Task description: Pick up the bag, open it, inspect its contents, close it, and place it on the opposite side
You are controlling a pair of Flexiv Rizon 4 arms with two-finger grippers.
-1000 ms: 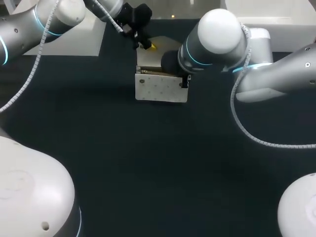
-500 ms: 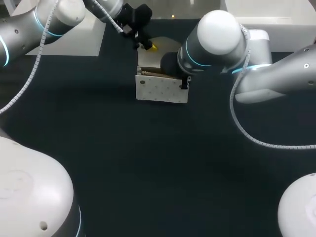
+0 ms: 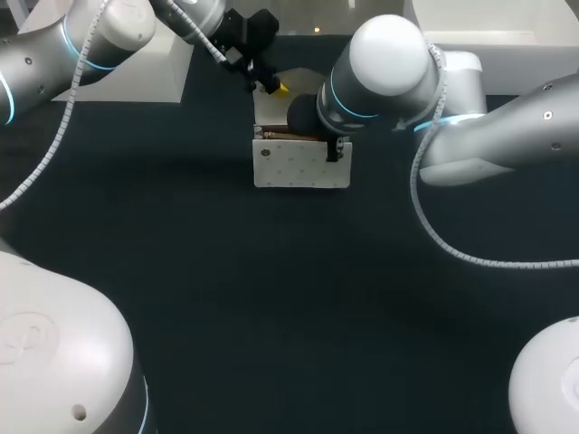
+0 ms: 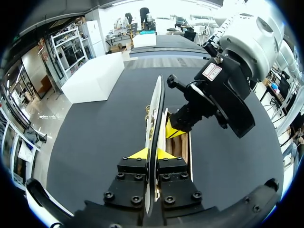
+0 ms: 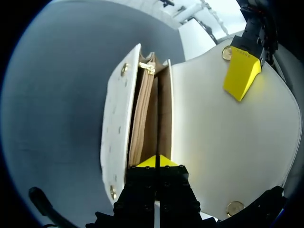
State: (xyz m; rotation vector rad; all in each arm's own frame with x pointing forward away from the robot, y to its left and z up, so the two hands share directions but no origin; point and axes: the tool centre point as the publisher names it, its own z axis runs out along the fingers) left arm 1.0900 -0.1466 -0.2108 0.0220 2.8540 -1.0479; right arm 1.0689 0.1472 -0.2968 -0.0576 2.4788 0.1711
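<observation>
A white bag (image 3: 301, 165) stands at the back middle of the dark table, mouth up, its flap (image 3: 282, 98) thrown back. My left gripper (image 3: 270, 86) is shut on the flap's far edge; in the left wrist view the thin flap (image 4: 156, 109) runs out from between the left gripper's (image 4: 152, 153) yellow tips. My right gripper (image 3: 336, 150) is shut on the bag's inner wall at its right end. The right wrist view has the right gripper (image 5: 156, 161) pinching that wall beside the tan lining (image 5: 145, 118), and the left arm's yellow fingertip (image 5: 242, 71) on the flap (image 5: 223, 137).
A white block (image 3: 149, 72) lies at the back left of the table and another (image 3: 488, 23) at the back right. My arms' white bases fill the two near corners. The dark tabletop (image 3: 298, 298) stretches out in front of the bag.
The bag has shifted slightly to the right and my right gripper slightly to the left, and the right arm's elbow has swung left. The left gripper has stayed on the flap.
</observation>
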